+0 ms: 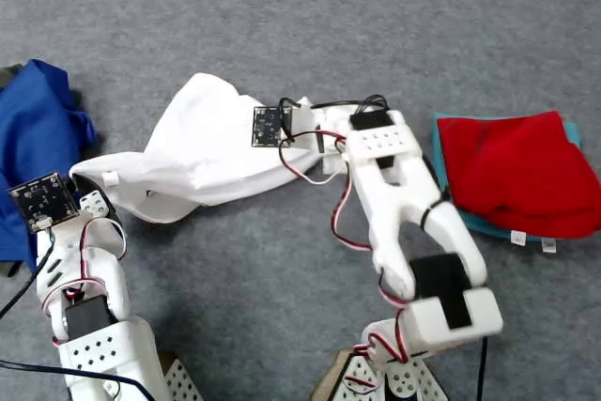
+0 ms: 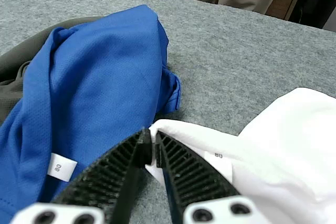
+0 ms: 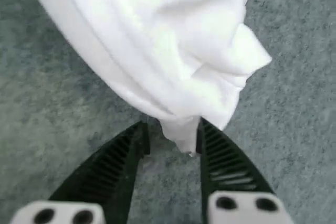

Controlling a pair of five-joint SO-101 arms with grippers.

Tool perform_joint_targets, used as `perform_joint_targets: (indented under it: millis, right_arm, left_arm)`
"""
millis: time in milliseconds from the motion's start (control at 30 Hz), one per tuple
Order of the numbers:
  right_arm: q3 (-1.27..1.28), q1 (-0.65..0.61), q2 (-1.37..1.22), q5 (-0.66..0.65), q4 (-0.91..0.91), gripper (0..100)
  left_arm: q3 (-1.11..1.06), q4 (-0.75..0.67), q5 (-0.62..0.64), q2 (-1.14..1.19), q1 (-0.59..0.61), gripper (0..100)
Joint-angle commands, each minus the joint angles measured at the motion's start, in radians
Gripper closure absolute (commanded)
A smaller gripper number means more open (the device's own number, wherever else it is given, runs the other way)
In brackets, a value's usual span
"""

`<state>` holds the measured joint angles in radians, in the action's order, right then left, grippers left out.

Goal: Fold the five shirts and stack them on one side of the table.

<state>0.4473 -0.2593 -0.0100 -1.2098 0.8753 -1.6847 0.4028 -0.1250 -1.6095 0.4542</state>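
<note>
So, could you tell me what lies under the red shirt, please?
A teal shirt lies beneath the red shirt, with only its edges peeking out. Its middle is covered, as is anything further below.

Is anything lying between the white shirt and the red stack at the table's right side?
No loose item lies there. Between the white shirt and the red shirt is bare grey table, with the right arm extending over that stretch.

Left hand [image 2: 152, 153] pinched shut; right hand [image 3: 172, 140] still partly open.
</note>
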Motion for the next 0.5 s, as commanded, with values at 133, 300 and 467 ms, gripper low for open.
perform_joint_targets:
  millis: [133,300,467]
  right_arm:
    - [0.001,-0.054,0.173,0.008,0.126,87.5]
    - [0.054,-0.127,0.156,0.064,0.040,84.7]
    - [0.176,-0.151,0.122,0.072,-0.083,82.2]
  left_arm:
    - [-0.014,-0.023,0.002,0.002,0.006,98]
    - [-0.014,-0.023,0.002,0.002,0.006,98]
    - [-0.014,-0.023,0.002,0.002,0.006,98]
